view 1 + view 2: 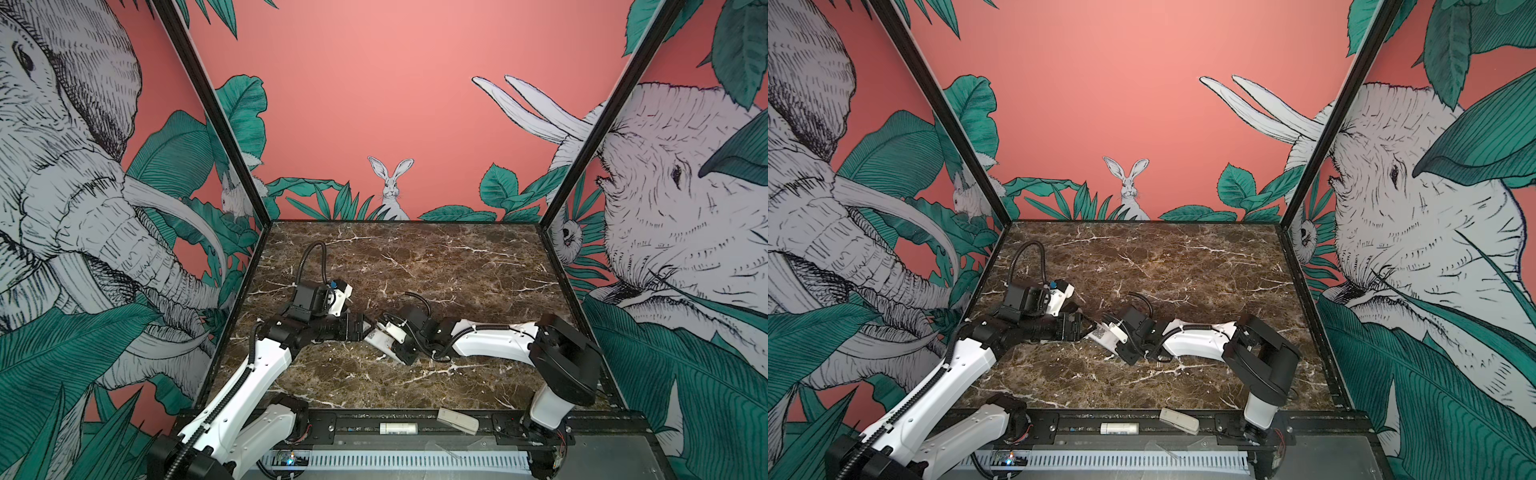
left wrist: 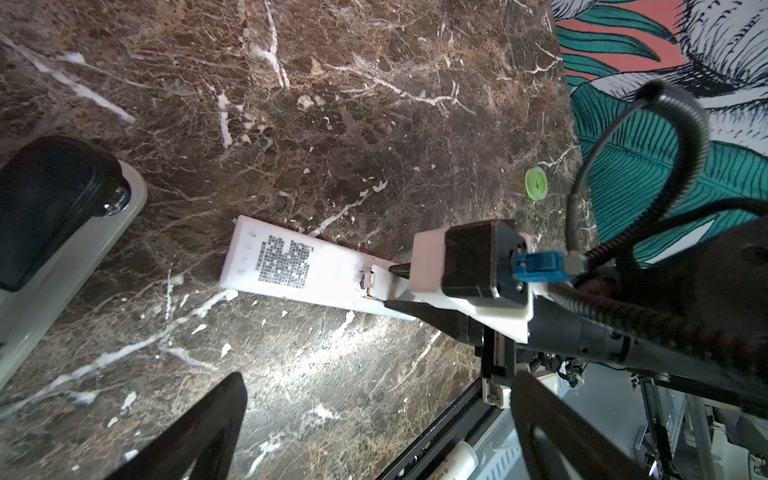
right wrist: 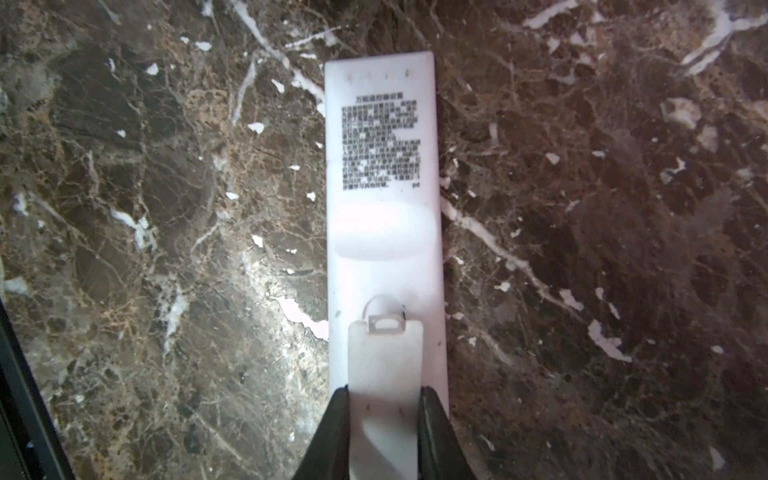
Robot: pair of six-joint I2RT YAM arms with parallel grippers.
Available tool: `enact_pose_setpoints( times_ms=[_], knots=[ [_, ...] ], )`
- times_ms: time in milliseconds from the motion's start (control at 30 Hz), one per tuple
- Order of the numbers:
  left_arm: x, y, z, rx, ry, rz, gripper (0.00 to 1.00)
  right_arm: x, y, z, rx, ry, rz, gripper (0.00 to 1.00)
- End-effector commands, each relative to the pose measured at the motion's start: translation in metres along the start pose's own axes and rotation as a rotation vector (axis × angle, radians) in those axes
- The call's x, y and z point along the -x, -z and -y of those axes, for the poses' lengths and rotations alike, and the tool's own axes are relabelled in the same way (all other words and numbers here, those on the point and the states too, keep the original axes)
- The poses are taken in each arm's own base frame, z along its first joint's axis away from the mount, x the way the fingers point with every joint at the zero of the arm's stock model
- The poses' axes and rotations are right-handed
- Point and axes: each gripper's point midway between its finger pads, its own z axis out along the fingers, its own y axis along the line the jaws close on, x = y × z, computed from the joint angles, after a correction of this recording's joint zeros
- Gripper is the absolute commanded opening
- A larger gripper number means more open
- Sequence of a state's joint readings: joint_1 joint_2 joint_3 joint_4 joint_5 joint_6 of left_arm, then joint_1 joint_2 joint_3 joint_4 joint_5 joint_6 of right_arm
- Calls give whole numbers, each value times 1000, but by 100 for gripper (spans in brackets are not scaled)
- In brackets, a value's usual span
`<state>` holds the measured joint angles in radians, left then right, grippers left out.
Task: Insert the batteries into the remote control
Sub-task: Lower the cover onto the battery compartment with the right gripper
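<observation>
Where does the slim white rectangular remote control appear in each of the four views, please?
Top view: slim white remote control, lower middle of the picture.
Top view: remote, slightly further left.
Left wrist view: remote at centre, printed back up.
Right wrist view: remote at centre, ahead of the right gripper.
Shared landmark: that gripper, shut on the white battery cover at the remote's end.

One remote control (image 3: 382, 166), one cover (image 3: 384, 374), one white cylinder (image 1: 398, 428), one grey block (image 1: 457, 420)
</observation>
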<state>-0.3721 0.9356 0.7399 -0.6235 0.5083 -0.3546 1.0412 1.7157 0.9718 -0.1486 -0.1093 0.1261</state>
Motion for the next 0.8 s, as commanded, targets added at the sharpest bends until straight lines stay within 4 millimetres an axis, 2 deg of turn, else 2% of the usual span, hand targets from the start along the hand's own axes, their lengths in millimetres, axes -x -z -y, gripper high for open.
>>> enact_pose_setpoints(
  times_ms=[0, 233, 767],
  knots=[
    [1, 5, 1, 4, -16, 11, 99, 0, -3, -3, -1, 18, -15, 20],
    [1, 4, 1, 5, -17, 10, 99, -12, -1, -1, -11, 27, -51, 20],
    [2, 0, -1, 5, -13, 5, 99, -25, 11, 2, -37, 45, -119, 21]
  ],
)
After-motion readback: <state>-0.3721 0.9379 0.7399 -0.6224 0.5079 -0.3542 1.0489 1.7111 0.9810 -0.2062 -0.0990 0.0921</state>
